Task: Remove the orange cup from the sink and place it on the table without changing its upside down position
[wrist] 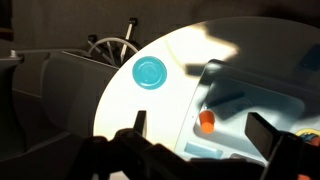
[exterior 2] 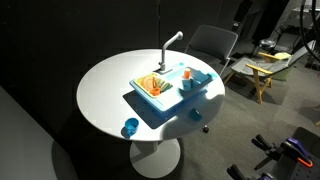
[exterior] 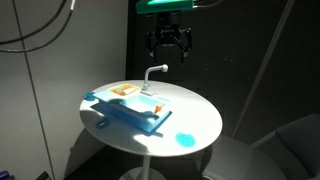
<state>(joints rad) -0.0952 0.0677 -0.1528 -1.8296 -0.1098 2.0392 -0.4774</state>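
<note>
Gripper (exterior: 170, 50) spread, empty, high above sink (exterior: 140, 118). Descend straight over orange cup (wrist: 206, 121), pinch sides, lift level — no tilt — set on worktop (exterior: 200, 112).

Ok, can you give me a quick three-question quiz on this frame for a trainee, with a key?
1. Fill in: on the table, the small round dish lying apart from the sink is ___ in colour.
2. Multiple choice: the orange cup is A) on the bare table, B) in the sink, C) on the dish.
3. True or false: the gripper is shut on the orange cup.

Key: 1 blue; 2 B; 3 false. The gripper hangs open above the table, holding nothing.
</note>
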